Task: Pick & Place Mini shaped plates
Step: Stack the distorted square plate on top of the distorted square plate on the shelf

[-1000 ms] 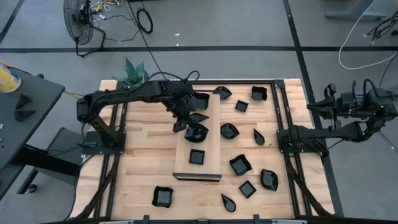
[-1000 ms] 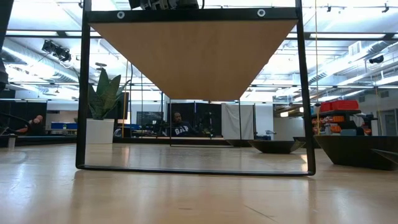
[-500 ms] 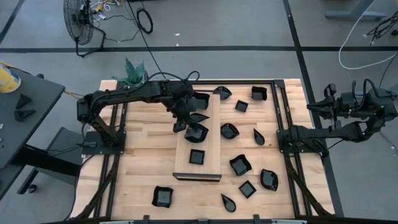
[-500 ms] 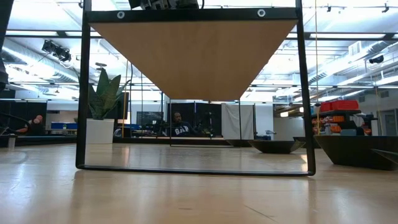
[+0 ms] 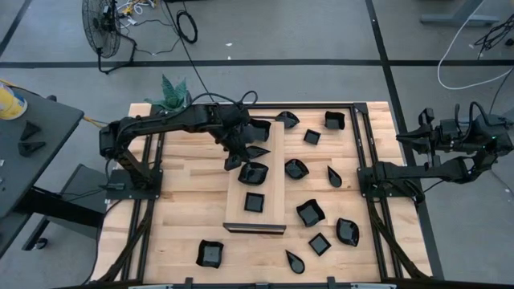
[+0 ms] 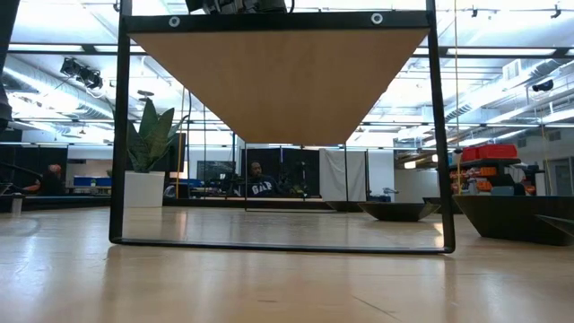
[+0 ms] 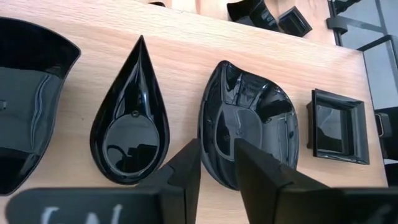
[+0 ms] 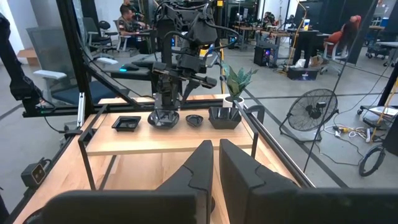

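From above, the left gripper [image 5: 238, 157] hangs over the wooden board [image 5: 255, 217], at the rim of a leaf-shaped plate [image 5: 254, 171] lying there. Its wrist view shows that plate's [image 7: 249, 129] rim in the narrow gap between parted jaws, seemingly a release; next comes a move back to the left, away from the board. The right gripper [image 8: 215, 163] waits off-table, jaws nearly together, empty.

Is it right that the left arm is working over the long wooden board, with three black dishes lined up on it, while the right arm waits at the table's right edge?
Not quite. The high view shows four black dishes on the wooden board, not three: a large dish, a teardrop dish, a leaf-shaped dish and a small square dish. The left gripper is over the board, and the right gripper waits at the right edge.
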### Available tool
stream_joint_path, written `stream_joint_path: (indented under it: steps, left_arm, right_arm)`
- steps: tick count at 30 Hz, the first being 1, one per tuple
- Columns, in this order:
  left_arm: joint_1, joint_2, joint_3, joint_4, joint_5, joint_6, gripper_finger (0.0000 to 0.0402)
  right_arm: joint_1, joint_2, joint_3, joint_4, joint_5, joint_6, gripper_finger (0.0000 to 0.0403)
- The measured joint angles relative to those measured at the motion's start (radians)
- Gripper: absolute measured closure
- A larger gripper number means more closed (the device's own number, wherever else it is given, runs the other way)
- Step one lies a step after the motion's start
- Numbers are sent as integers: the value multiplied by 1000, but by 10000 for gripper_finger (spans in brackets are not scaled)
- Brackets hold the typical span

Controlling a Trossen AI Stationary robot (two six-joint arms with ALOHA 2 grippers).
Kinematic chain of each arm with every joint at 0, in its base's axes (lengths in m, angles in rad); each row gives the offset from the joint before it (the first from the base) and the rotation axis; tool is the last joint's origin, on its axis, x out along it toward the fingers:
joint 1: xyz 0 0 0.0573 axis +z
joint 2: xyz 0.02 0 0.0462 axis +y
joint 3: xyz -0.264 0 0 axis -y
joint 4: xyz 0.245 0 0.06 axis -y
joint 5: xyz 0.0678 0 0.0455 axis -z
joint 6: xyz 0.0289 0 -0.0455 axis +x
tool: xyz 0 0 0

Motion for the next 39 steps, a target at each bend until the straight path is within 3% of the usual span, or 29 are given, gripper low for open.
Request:
stream_joint_path:
  steps: [8, 20, 32, 39]
  left_arm:
    - [38, -59, 0, -63, -1, 1, 297]
    - [52, -190, -19, -277, -145, -20, 269]
    - [10, -402, -275, -279, -148, -216, 201]
    - [-62, -533, -439, -254, -183, -338, 186]
  right_arm:
    - [0, 0, 0, 0, 0, 0, 369]
    - [0, 0, 0, 0, 0, 0, 369]
    - [0, 0, 0, 0, 0, 0, 369]
    - [0, 0, 0, 0, 0, 0, 369]
